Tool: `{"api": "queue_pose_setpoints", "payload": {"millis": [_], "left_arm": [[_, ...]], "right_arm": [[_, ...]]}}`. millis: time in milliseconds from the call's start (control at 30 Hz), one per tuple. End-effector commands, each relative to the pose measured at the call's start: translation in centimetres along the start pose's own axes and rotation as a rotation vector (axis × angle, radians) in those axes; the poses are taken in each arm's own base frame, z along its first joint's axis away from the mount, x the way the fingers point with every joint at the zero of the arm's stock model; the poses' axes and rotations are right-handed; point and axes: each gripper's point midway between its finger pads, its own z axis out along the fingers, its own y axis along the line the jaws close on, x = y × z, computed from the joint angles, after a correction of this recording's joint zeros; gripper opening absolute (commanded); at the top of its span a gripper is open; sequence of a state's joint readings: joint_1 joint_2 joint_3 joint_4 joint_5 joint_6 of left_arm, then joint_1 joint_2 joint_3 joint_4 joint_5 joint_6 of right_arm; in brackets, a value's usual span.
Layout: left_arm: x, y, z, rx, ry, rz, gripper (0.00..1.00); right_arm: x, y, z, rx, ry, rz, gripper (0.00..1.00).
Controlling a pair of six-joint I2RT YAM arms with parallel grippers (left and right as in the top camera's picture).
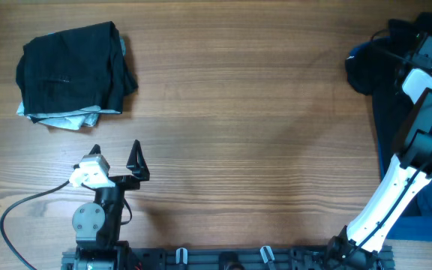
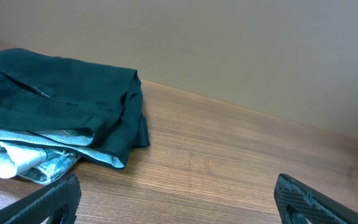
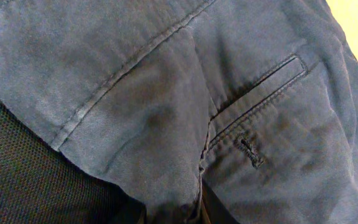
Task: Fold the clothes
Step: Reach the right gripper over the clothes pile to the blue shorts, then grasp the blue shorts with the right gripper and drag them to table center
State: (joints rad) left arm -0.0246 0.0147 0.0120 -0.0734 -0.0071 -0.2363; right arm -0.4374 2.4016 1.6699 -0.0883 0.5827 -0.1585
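A: Overhead vs wrists, go.
B: Only the overhead shows both arms and the whole wooden table [image 1: 261,112]. The left wrist adds the side of the folded black garment [image 1: 70,67]: pale, crinkled layers stick out under it. The right wrist is the only close view of the grey shorts [image 3: 166,93].
A: Where are they?
B: They fill the right wrist view, lying over black mesh fabric [image 3: 36,180]. On the overhead that's the dark cloth heap [image 1: 362,71] at the table's right edge.
A: Arm poses?
B: The left arm is folded low at the near edge. The left gripper [image 1: 116,150] points toward the far edge, its 2 fingers wide apart and touching nothing, well short of the black garment. The right arm [image 1: 396,180] stretches up along the right edge, with the right gripper [image 1: 403,37] over the heap.
A: Clamped?
B: Can't tell, its fingers aren't clear in any view.
A: Textures?
B: The cloth is faded dark grey twill with double-stitched seams, 1 welt pocket and 1 buttonhole, and it's creased. The table has a straight wood grain.
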Motion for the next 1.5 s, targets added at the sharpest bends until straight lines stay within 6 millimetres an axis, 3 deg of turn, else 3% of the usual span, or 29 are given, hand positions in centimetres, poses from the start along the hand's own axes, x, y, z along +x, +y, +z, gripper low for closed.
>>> {"api": "queue_pose_setpoints", "payload": {"millis": [0,67,133,433,500,567,633,733,800,1067,1200,1300,1367,1467], "left_arm": [[0.0,0.1,0.0,-0.004,-0.005,0.024,1.00],[0.0,0.1,0.0,-0.004,-0.005,0.024,1.00],[0.0,0.1,0.0,-0.004,-0.005,0.024,1.00],[0.0,0.1,0.0,-0.004,-0.005,0.024,1.00],[0.0,0.1,0.0,-0.004,-0.005,0.024,1.00],[0.0,0.1,0.0,-0.004,-0.005,0.024,1.00],[0.0,0.1,0.0,-0.004,-0.005,0.024,1.00],[0.0,0.1,0.0,-0.004,-0.005,0.024,1.00],[0.0,0.1,0.0,-0.004,-0.005,0.024,1.00],[0.0,0.1,0.0,-0.004,-0.005,0.024,1.00],[0.0,0.1,0.0,-0.004,-0.005,0.024,1.00],[0.0,0.1,0.0,-0.004,-0.005,0.024,1.00],[0.0,0.1,0.0,-0.004,-0.005,0.024,1.00],[0.0,0.1,0.0,-0.004,-0.005,0.024,1.00]], "right_arm": [[0.0,-1.5,-0.2,0.031,0.012,0.013,0.26],[-1.6,-2.6,-1.4,0.036,-0.021,0.035,0.36],[-2.8,-3.3,-2.2,0.037,-0.047,0.052,0.57],[-3.3,-2.6,-2.6,-0.026,-0.062,0.079,0.63],[-3.1,-2.5,-2.6,-0.027,-0.055,0.077,0.57],[-2.8,-2.4,-2.5,-0.033,-0.042,0.105,0.41],[-2.5,-1.9,-2.5,-0.065,-0.033,0.121,0.19],[-2.7,-2.0,-2.6,-0.072,-0.037,0.120,0.04],[-3.3,-2.6,-3.1,-0.061,-0.048,0.121,0.04],[-7.6,-7.4,-9.1,-0.039,-0.127,0.167,0.04],[-8.3,-7.6,-12.6,-0.063,-0.129,0.138,0.04],[-9.1,-3.5,-16.7,-0.184,-0.151,0.074,0.04],[-9.6,1.3,-20.4,-0.292,-0.185,0.004,0.04],[-8.5,9.5,-26.7,-0.451,-0.211,-0.085,0.04]]}}
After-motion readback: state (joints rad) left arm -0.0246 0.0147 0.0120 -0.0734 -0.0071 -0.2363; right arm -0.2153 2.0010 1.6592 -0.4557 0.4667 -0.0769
